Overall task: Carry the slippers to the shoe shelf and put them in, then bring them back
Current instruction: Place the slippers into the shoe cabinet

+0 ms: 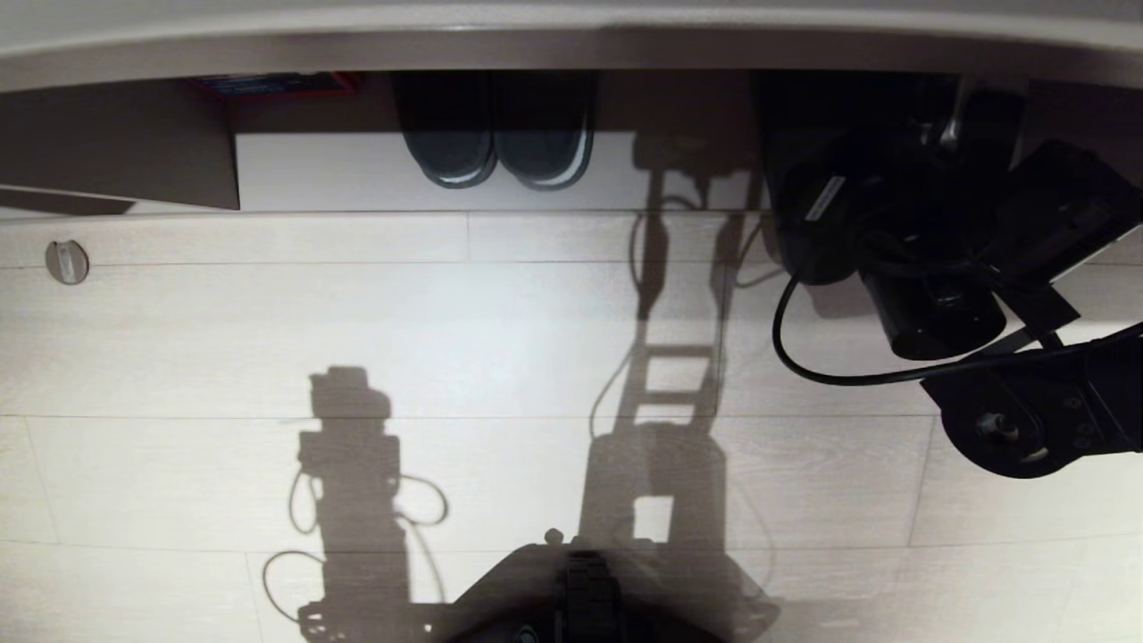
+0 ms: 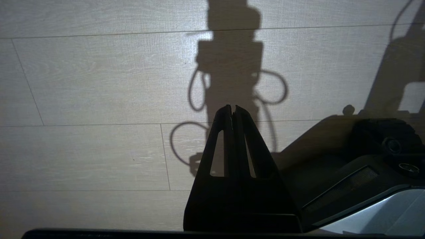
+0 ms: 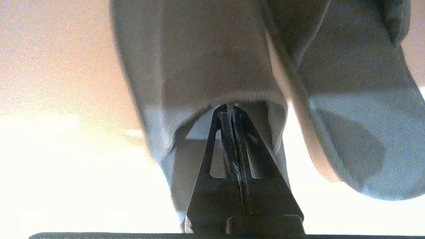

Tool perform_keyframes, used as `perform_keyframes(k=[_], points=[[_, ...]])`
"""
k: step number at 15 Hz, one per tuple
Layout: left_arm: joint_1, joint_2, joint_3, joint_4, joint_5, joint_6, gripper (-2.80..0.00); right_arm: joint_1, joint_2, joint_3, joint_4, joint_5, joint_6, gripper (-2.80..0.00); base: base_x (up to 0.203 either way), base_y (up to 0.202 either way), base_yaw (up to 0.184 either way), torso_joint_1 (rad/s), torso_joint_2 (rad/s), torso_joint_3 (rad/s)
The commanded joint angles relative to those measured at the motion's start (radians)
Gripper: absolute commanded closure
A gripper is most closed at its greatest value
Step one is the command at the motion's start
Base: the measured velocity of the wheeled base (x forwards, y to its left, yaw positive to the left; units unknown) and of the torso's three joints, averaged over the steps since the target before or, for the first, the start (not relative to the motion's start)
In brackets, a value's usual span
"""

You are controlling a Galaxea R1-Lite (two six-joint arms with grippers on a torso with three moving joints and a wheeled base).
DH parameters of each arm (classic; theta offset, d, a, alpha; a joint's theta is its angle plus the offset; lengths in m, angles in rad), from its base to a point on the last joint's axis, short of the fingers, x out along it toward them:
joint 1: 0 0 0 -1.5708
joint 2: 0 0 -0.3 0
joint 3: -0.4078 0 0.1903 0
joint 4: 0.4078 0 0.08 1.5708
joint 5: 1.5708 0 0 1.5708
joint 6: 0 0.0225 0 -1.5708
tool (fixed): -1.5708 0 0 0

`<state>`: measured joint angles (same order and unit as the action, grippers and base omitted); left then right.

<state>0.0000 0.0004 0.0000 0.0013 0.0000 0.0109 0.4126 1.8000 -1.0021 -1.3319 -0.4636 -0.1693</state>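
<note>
The right hand is pinched shut on the fabric edge at the opening of one of the slippers, its fingertips pressed together right at the rim of the upper. That slipper hangs close in front of the wrist camera, with its mate overlapping beside it and showing a flat sole with a thin paler rim. In the head view the right arm reaches in from the right toward the dark mouth of the shoe shelf, and the hand itself is lost in that shadow under the desk edge.

To the left of it, in the wider cubby, another pair of dark slippers with whitish sole edges sits side by side, toes pointing out toward the floor. A red and blue box lies further left at the back; its lettering is too small to read. A round fitting is set in the pale planks.

The left hand hangs over the floor by the robot's base, fingers together and holding nothing.
</note>
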Motion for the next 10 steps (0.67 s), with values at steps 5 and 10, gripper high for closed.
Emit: perform_keyframes(k=[5,10], points=[[0.000,0.000,0.000,0.000,0.000,0.000,0.00,0.009,0.009,-0.036,-0.006,0.032,-0.003,0.00,0.000,0.000,0.000,0.000,0.00,0.000],[0.000,0.000,0.000,0.000,-0.001,0.000,0.00,-0.014,0.086,-0.217,0.013,0.032,-0.003,0.00,0.000,0.000,0.000,0.000,0.00,0.000]])
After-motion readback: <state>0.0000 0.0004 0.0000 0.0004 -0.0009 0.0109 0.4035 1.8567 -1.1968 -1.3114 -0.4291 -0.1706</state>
